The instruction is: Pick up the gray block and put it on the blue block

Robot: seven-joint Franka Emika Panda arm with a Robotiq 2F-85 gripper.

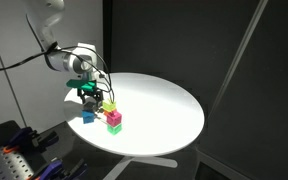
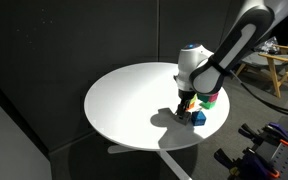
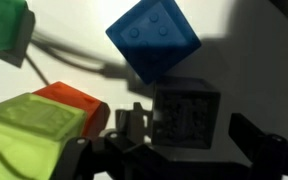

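Done: we see the claw [image 2: 187, 104] spread apart around the gray block [image 3: 189, 115].
Left: grasp, lift, stack on the blue block [image 3: 154, 40].

Gray block [image 3: 187, 115] between open gripper [image 3: 192, 152] fingers, blue block [image 3: 154, 40] just above, yellow-green cube [image 3: 32, 128] at left
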